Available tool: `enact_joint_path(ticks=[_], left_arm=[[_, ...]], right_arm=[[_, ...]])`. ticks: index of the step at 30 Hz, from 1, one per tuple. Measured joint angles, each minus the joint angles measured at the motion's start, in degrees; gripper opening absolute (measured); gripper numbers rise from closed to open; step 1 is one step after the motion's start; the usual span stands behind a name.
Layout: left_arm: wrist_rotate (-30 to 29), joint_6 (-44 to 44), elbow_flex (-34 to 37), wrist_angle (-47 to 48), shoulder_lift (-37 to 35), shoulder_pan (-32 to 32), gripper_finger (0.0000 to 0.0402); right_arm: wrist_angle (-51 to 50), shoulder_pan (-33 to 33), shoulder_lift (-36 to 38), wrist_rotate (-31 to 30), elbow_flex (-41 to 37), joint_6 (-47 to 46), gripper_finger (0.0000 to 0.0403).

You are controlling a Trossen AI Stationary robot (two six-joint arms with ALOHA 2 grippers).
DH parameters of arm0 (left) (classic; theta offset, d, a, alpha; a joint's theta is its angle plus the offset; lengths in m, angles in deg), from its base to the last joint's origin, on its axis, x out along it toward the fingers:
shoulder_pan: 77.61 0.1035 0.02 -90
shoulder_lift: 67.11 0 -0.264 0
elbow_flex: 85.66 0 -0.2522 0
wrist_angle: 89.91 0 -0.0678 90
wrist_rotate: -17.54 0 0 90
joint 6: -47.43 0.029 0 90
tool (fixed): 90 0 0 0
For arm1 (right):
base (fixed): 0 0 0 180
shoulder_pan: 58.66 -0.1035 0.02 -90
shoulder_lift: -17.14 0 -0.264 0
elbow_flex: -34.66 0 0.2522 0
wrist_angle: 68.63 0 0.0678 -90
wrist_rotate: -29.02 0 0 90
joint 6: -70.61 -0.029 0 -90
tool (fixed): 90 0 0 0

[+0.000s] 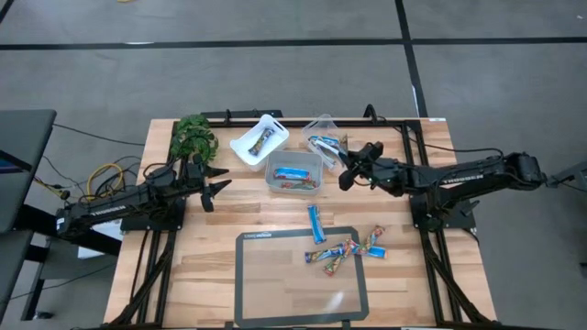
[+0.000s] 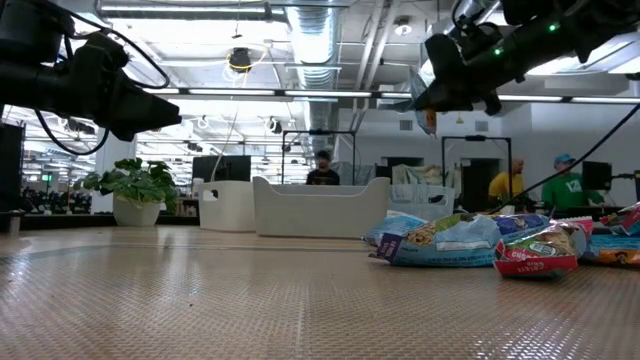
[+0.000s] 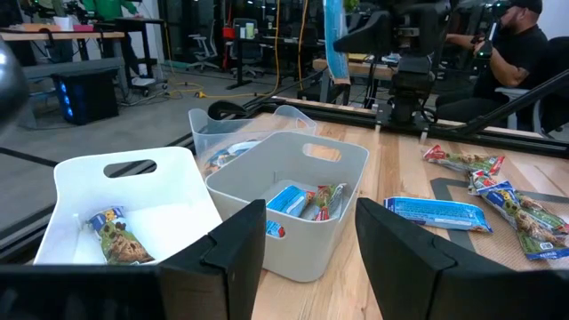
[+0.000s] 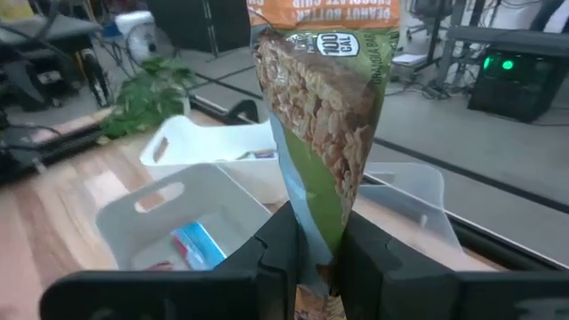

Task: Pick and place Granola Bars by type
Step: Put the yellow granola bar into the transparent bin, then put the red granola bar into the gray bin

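The surface is pale wooden planking with visible grain, edged by dark metal rails. A flat, dark-framed rectangular mat with a glossy clear centre lies on its near part. Three small tubs sit toward the far edge: a white plastic tub with slotted handles holding one brown-and-blue bar, a grey tub with rounded corners holding a bright blue bar and a mixed-colour one, and a clear plastic tub holding blue wrappers. A leafy green plant stands at the far left corner.

Loose Granola Bars lie in a small heap on the mat's far right part, their wrappers shiny and crinkled, orange, brown and blue. One bright blue bar lies alone across the mat's far edge.

The right hand hangs above the surface right of the grey tub and the clear tub, clenched on the end of a held bar. Its glossy green wrapper shows an oat-and-nut picture, with "100 CAL" in a round badge and "PEANUT BUTTER" partly readable near the far end. The bar stands up from between the dark fingers.

The left hand hovers over the surface left of the grey tub, its fingers partly open and holding nothing.
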Motion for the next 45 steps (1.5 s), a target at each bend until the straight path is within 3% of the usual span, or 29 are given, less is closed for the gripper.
enact_joint_path(ticks=[6,16,27,45], left_arm=[[0.0,0.0,0.0,0.0,0.0,0.0,0.0169],[0.0,0.0,0.0,0.0,0.0,0.0,0.0169],[0.0,0.0,0.0,0.0,0.0,0.0,0.0169],[0.0,0.0,0.0,0.0,0.0,0.0,0.0169]], right_arm=[[-5.6,6.5,-2.8,0.5,1.7,-0.1,0.0051],[-21.9,17.1,-17.1,10.5,17.4,6.2,0.0051],[-34.2,22.4,-27.2,10.8,25.6,9.9,0.0055],[-34.3,22.0,-28.6,13.6,26.1,10.4,0.0207]])
